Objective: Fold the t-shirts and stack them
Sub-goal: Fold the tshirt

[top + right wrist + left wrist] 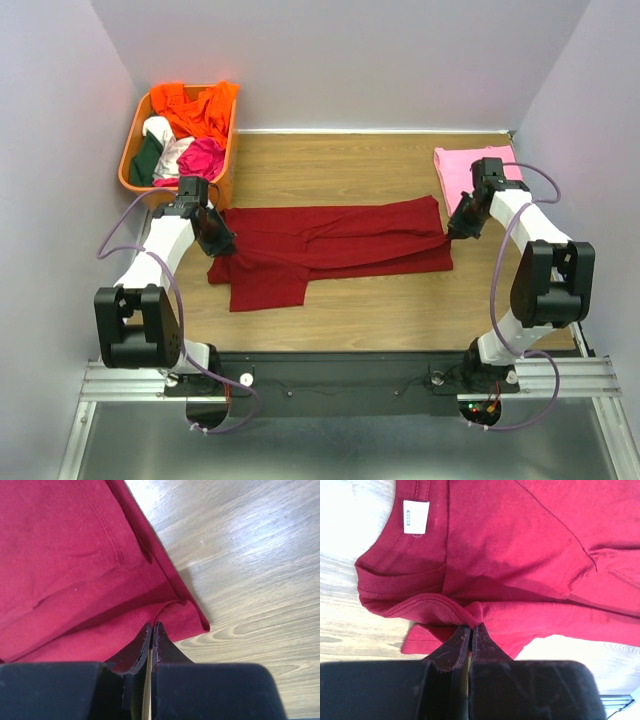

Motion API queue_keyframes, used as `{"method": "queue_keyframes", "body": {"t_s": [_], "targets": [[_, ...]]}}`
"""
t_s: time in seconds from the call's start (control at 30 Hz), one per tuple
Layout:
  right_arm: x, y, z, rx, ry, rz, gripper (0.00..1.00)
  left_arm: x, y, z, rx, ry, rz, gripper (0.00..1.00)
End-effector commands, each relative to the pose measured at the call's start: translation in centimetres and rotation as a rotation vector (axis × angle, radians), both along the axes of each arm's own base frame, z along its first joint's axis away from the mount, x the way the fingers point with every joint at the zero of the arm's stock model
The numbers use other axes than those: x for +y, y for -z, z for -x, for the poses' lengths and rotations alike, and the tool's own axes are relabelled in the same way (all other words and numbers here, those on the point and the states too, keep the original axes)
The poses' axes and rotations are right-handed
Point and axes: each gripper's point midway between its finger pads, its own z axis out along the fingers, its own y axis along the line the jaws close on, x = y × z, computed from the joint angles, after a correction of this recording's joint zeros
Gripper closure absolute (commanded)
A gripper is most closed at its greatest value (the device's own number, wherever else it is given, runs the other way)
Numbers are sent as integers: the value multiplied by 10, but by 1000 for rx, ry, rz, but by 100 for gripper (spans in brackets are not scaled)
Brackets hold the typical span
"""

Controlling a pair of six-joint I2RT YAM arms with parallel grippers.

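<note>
The left gripper [471, 626] is clamped on a pinch of the maroon t-shirt [340, 240] by its collar, near the white neck label [416, 516]. The right gripper [151, 625] is clamped on the hem corner at the opposite end. The folded pink t-shirt [455, 165] lies just beyond that hem end, and the orange basket [130, 160] beyond the collar end.

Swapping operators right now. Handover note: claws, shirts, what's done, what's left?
Left claw: shut on the maroon t-shirt near its collar.
Right claw: shut on its hem corner.
Its held edge is stretched between them off the table, the rest lying on it, one sleeve out toward the arms.
Pink t-shirt sits folded far right.
Orange basket, far left, holds more clothes.
Done: pink looks folded.
Left: fold the maroon, stack them.
</note>
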Motion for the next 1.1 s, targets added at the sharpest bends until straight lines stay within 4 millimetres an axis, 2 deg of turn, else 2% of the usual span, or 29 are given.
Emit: {"method": "queue_keyframes", "body": {"t_s": [0.0,0.23,0.63,0.8,0.87,0.93,0.97,1.07], "targets": [[-14,-20,-18,-97,40,51,98,0,-11,-15,-63,32,-3,100],[-13,-13,-27,-119,51,37,95,8,5,-18,-50,7,-42,100],[1,21,-28,-55,22,-35,94,10,30,-19,-4,4,-52,100],[3,26,-33,-51,17,-48,92,10,35,-20,0,10,-56,100],[3,27,-36,-53,15,-53,87,10,37,-21,3,13,-58,93],[6,26,-39,-58,11,-65,76,7,36,-22,-1,27,-42,87],[6,24,-39,-61,11,-68,72,6,34,-23,-6,30,-35,80],[7,8,-45,-106,0,-70,56,2,18,-28,-50,35,-18,68]]}}
